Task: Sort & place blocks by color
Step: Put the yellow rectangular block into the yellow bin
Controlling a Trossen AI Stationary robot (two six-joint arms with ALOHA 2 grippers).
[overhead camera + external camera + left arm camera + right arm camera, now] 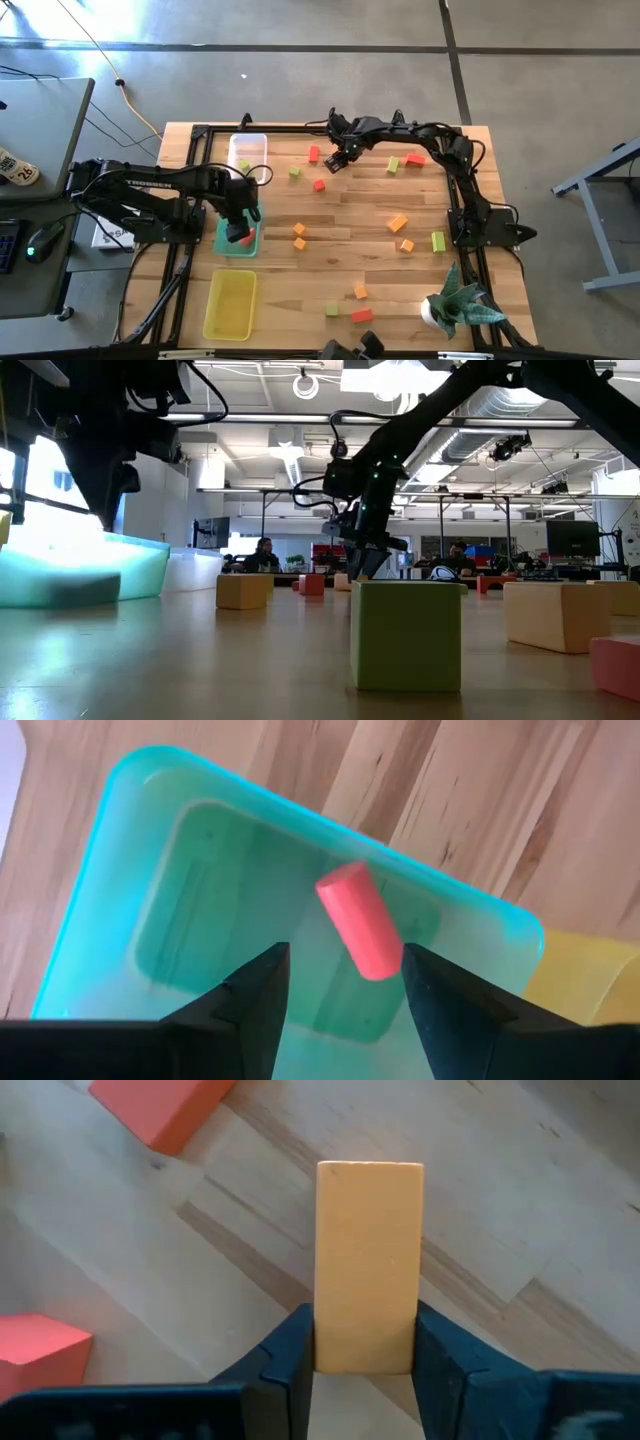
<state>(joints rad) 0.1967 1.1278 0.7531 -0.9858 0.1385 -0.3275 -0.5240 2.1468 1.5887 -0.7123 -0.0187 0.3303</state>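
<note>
The left gripper (240, 232) is hanging over the green tray (222, 241) at the left side of the table (330, 270). Its fingers (255, 995) are standing apart with nothing between them, and in the left wrist view a red bar (361, 920) is lying inside the tray just beyond the fingertips, not touching them. The clear tray (248, 150) is sitting just beyond the green one toward the far edge, and the yellow tray (231, 304) is lying nearer the front edge.

The right arm is reaching across the far part of the table, and the right gripper (337, 163) is pinching an orange bar (369, 1265) between its two fingers (290, 1350), clamped on the bar's near end so that most of the bar is sticking out ahead of them. Red blocks (160, 1110) are lying on the wood close to it.

The remaining blocks are lying scattered over the right and middle of the table: a yellow-green cube (296, 173) near the clear tray, orange cubes (299, 230) at the middle, an orange piece (398, 223) further right, and a red bar (362, 316) near the front edge. A potted plant (455, 303) is standing at the front right corner.
</note>
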